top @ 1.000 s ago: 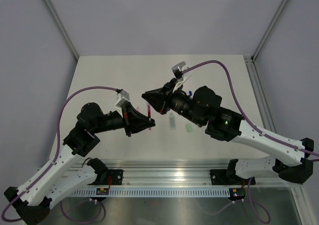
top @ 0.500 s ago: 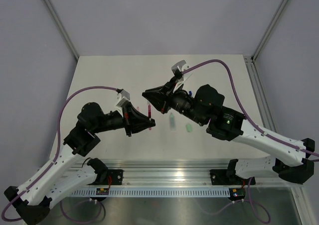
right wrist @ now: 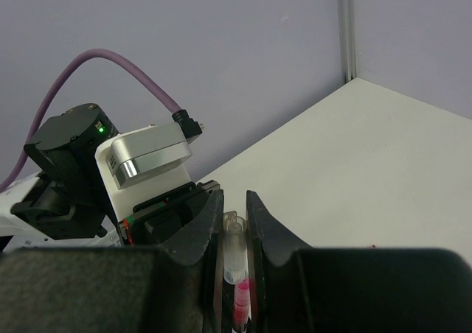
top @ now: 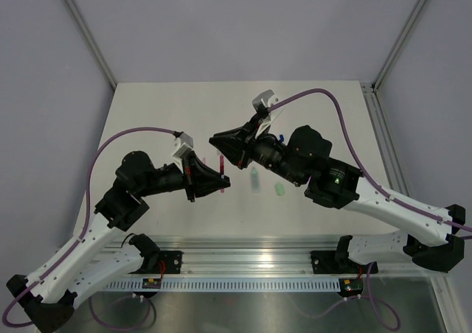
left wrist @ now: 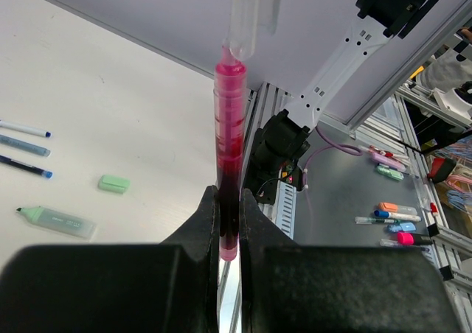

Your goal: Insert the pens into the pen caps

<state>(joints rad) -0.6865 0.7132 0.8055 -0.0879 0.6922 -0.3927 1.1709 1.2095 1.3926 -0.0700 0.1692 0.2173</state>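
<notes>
My left gripper (left wrist: pixel 229 230) is shut on a pink pen (left wrist: pixel 228 149) and holds it upright above the table. My right gripper (right wrist: pixel 234 222) is shut on a clear whitish pen cap (right wrist: pixel 234 250). The cap (left wrist: pixel 249 16) is in line with the pen, its open end at the pen's tip (right wrist: pixel 242 298). I cannot tell how deep the tip sits. In the top view the two grippers (top: pixel 210 180) (top: pixel 225 149) meet over the table's middle around the pink pen (top: pixel 221 172).
On the table lie a pale green pen (top: pixel 255 180) (left wrist: pixel 57 220), a small green cap (top: pixel 279 189) (left wrist: pixel 114 183), and thin blue-tipped pens (left wrist: pixel 26 166) (top: pixel 279 136) behind them. The aluminium rail (top: pixel 243 259) runs along the near edge.
Almost nothing. The right arm has shifted very slightly; both grippers keep their holds at the same place.
</notes>
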